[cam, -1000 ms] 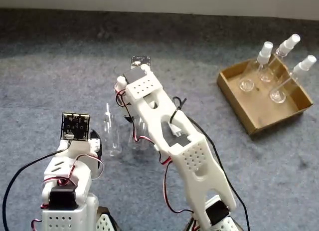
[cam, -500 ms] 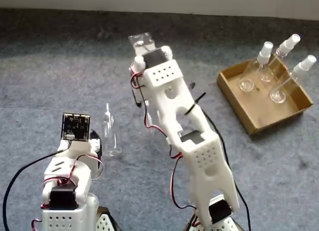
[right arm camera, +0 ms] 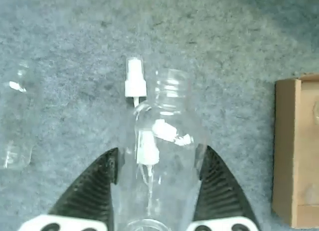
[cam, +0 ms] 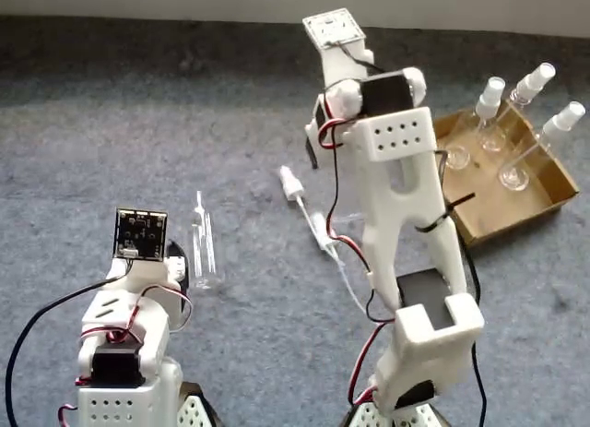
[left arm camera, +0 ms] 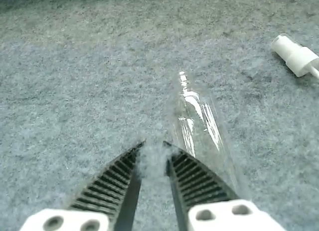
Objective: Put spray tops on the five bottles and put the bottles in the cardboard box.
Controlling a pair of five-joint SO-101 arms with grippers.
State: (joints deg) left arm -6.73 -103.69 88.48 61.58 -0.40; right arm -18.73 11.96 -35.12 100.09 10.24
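My right gripper (right arm camera: pixel 160 153) is shut on a clear topless bottle (right arm camera: pixel 167 116), held above the carpet between the loose spray tops and the cardboard box (cam: pixel 479 219). Two white spray tops (cam: pixel 293 183) (cam: pixel 323 233) lie on the carpet left of the right arm (cam: pixel 396 136). One of them, spray top (right arm camera: pixel 134 84), lies just past the bottle's neck. A second topless bottle (cam: pixel 203 247) lies by the left arm. My left gripper (left arm camera: pixel 154 145) hovers low beside that bottle (left arm camera: pixel 199 126), open by a narrow gap with only carpet between its fingers. Three bottles with spray tops (cam: pixel 489 100) stand in the box.
The box's near wall (right arm camera: pixel 286 151) lies off to one side of the held bottle. A dark strip of floor runs along the far side of the grey carpet (cam: pixel 111 123). Red and black cables (cam: pixel 346 261) hang from the right arm over the spray tops.
The right arm has swung away from the lying bottle toward the box, carrying one bottle. That uncovered the two spray tops on the carpet. The left arm has kept still.
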